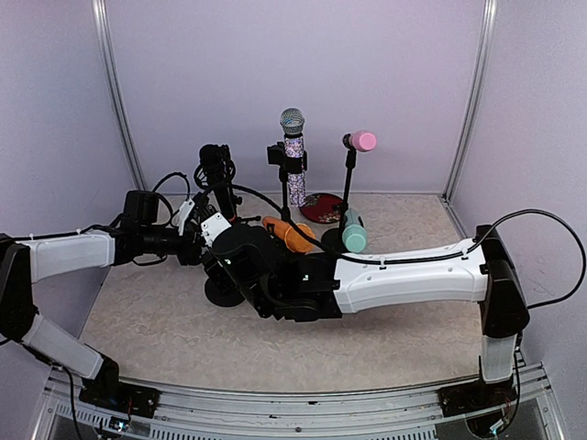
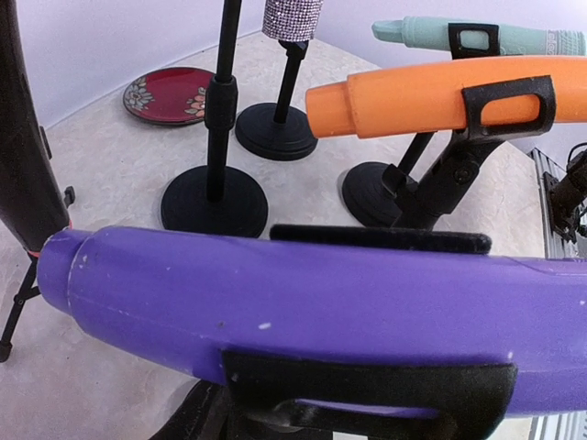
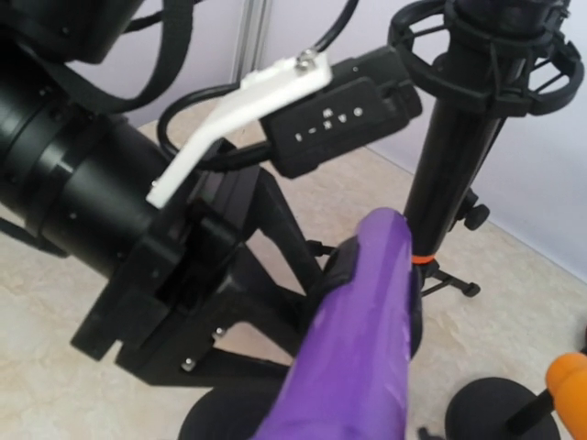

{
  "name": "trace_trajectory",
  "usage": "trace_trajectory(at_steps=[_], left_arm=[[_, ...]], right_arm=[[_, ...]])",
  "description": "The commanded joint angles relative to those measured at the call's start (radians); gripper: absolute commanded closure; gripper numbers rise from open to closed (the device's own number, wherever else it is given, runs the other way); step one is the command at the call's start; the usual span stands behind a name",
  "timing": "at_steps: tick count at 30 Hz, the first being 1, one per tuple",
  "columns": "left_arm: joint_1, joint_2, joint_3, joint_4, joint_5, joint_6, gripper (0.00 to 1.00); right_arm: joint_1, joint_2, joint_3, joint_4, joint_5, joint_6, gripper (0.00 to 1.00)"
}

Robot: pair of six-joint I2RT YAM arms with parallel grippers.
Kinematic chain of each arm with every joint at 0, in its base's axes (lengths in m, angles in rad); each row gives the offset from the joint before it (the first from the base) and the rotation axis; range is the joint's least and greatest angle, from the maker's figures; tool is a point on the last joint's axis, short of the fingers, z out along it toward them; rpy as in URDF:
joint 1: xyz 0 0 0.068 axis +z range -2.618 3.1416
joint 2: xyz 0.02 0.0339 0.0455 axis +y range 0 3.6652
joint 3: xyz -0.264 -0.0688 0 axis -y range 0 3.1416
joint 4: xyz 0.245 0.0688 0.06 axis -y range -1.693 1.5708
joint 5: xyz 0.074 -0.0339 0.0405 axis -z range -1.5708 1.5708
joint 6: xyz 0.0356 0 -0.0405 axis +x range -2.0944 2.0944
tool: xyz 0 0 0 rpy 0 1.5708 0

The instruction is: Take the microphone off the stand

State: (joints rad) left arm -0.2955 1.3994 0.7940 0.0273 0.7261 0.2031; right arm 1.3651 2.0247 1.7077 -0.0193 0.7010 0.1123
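The purple plastic microphone (image 2: 303,302) sits in its black clip stand (image 2: 367,394), and since we cannot tell whether the right gripper (image 1: 234,261) grips anything, a pull could drag the whole stand over.

The speckled table (image 1: 183,321) bears a red plate (image 2: 170,94) and round black stand bases (image 2: 188,209).

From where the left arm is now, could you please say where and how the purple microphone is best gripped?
Probably the bare barrel of the purple microphone, just beside the black clip, approached from the side: it lies nearly level, the clip cups it from below, and its tail tapers.
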Motion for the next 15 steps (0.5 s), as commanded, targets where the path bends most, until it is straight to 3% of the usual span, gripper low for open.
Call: trace_trajectory(at_steps=[1,8,11,15], left_arm=[[-0.010,0.019,-0.018,0.060,0.028,0.001,0.51],[-0.011,0.073,-0.005,0.062,0.043,0.005,0.52],[-0.012,0.084,-0.007,0.089,0.039,-0.008,0.64],[-0.011,0.097,0.002,0.119,0.020,-0.025,0.90]], right_arm=[[0.003,-0.049,-0.033,0.053,-0.059,0.055,0.95],[0.003,-0.074,-0.081,0.099,-0.089,0.042,0.96],[0.003,-0.083,-0.095,0.114,-0.107,0.036,0.96],[0.002,-0.096,-0.106,0.125,-0.113,0.017,0.98]])
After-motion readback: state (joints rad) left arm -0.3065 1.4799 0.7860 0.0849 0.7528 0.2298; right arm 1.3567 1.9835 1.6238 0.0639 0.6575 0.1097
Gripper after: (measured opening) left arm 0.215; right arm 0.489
